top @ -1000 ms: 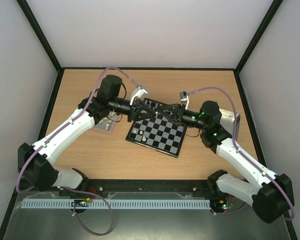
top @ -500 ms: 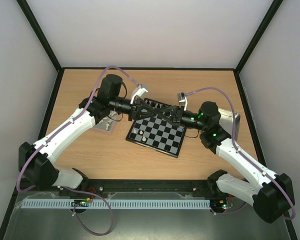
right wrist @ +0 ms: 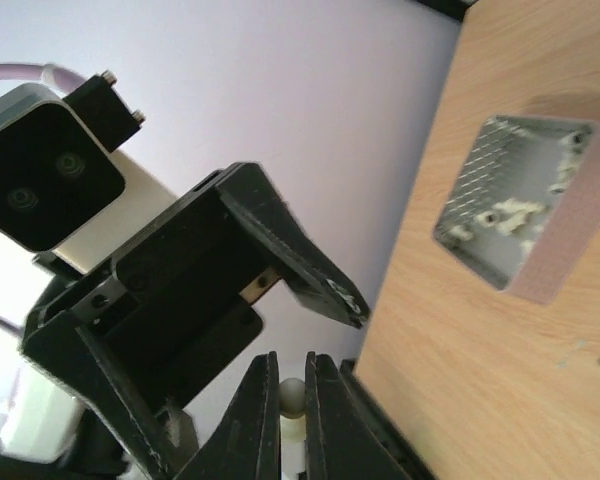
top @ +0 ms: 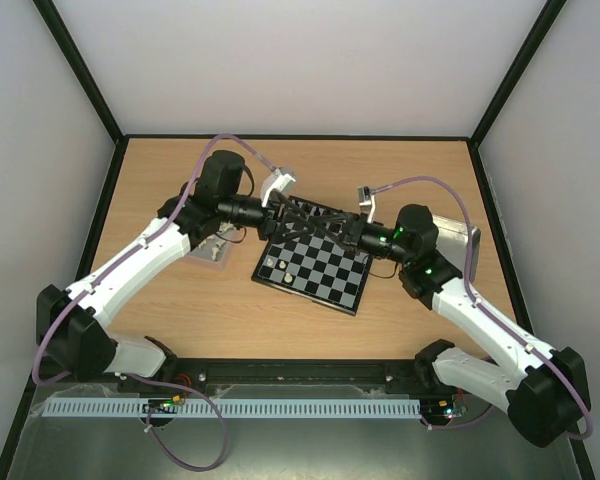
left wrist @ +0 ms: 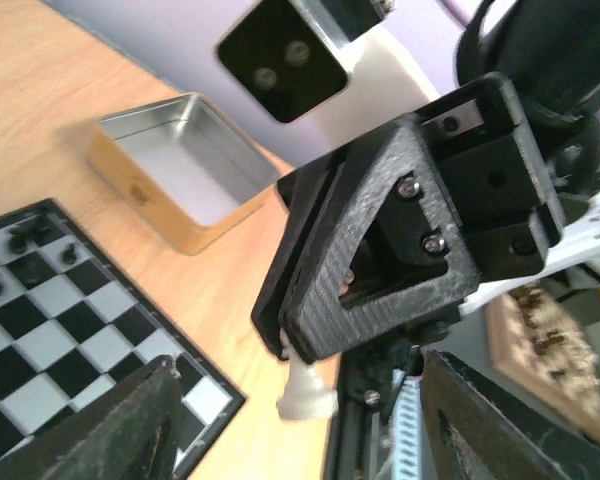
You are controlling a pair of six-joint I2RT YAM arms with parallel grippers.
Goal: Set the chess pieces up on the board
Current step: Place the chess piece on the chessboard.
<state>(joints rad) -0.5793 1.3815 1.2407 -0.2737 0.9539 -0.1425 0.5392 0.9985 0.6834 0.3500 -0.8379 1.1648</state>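
Top view: the left hand and right hand meet tip to tip over the upper edge of the board, at frame centre; their fingers seem to overlap.

Left wrist view: the left fingers stand apart at the bottom corners. Between them the right hand is clamped on a cream-white piece, just off the board's corner. Black pieces stand on the board at middle left.

Right wrist view: the piece sits pinched at bottom centre.
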